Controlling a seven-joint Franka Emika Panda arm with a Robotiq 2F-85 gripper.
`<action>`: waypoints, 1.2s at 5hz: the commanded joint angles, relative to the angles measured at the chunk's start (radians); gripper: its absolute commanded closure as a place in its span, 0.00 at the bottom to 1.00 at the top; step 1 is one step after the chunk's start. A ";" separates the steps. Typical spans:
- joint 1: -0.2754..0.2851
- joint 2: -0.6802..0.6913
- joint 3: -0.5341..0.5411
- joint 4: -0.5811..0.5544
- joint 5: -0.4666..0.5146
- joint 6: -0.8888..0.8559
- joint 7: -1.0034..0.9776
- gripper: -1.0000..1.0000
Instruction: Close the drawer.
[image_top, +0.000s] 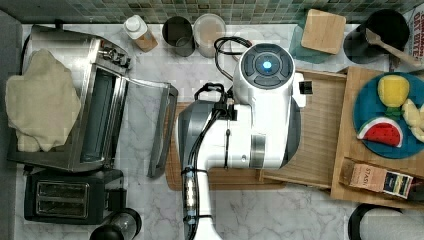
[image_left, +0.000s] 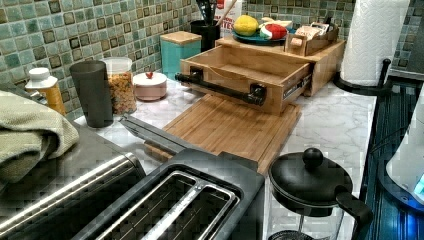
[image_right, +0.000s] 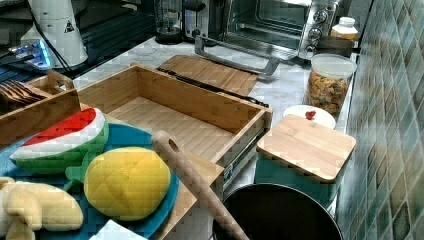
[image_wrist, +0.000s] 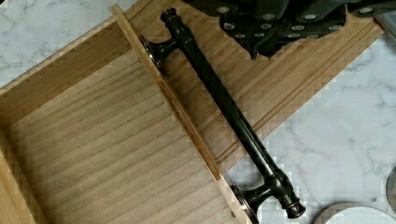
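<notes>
Wooden drawer (image_left: 248, 71) pulled out (over cutting board (image_left: 227, 127)), toaster oven (image_top: 97, 117) near

The drawer (image_wrist: 102, 154) is matt, fine-grained pale wood; its handle (image_wrist: 229, 112) is dark, faintly glossy metal.

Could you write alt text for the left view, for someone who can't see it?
A light-wood drawer with a black bar handle stands pulled open over a flat bamboo cutting board on a marble counter. A black toaster and a black-lidded glass jug sit nearest the camera.
</notes>
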 joint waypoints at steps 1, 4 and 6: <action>-0.012 -0.006 -0.003 -0.009 0.035 0.030 -0.107 1.00; 0.090 -0.051 0.094 -0.529 0.072 0.530 -0.222 1.00; 0.071 0.031 0.115 -0.599 0.093 0.653 -0.268 1.00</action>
